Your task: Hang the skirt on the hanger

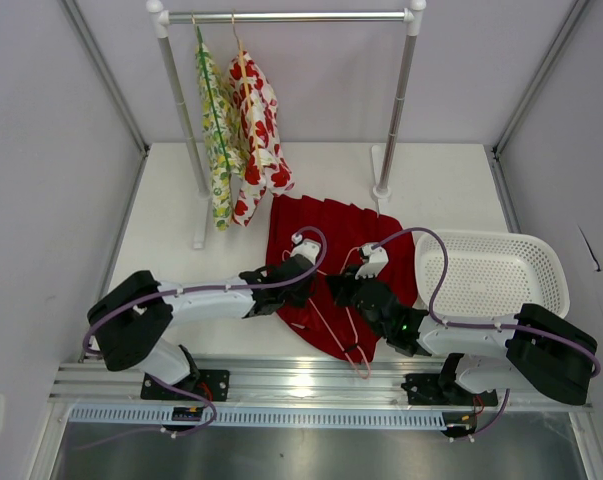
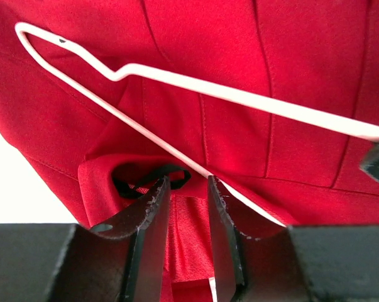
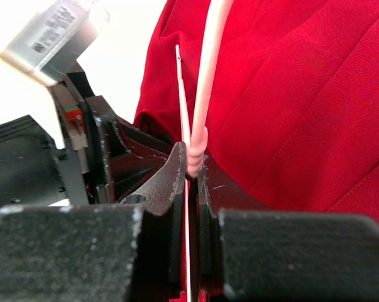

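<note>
White table point(image 1: 181, 200) — left claw point(image 2: 188, 185) part open over pleated red skirt point(image 2: 195, 38), right claw point(image 3: 190, 157) clamped on pink wire hanger point(image 3: 209, 63)

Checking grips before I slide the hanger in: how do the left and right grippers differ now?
The right gripper has its jaws shut on the pink hanger wire; the left gripper has its jaws apart, a fold of the red skirt between them, and I cannot tell whether they pinch it. The right one meets wire, the left one cloth. Both sit low over the skirt, close together.
</note>
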Controlling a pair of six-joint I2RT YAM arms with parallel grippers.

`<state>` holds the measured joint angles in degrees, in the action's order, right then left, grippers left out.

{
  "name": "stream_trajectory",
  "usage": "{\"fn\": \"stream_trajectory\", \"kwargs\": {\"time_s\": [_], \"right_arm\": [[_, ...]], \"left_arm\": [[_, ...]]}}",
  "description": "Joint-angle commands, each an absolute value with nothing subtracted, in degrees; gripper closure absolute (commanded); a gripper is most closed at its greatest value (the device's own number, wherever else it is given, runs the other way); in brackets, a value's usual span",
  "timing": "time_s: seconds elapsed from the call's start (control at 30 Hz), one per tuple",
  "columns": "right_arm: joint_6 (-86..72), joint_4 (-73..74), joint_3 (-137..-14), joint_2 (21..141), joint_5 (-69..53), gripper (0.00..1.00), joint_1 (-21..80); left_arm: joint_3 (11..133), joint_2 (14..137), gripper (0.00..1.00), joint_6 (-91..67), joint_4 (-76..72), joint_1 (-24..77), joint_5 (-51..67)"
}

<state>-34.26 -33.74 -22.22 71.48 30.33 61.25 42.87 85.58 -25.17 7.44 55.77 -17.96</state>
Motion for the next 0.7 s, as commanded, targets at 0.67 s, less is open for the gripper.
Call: {"fn": "stream_trajectory", "kwargs": {"time_s": [0.67], "right_arm": [[-33.5, -34.1, -24.5, 73.0, 30.3, 1.0, 61.5]], "left_arm": [[47.0, 85.5, 0.62, -22.3, 10.9, 56.9, -21.7]]}}
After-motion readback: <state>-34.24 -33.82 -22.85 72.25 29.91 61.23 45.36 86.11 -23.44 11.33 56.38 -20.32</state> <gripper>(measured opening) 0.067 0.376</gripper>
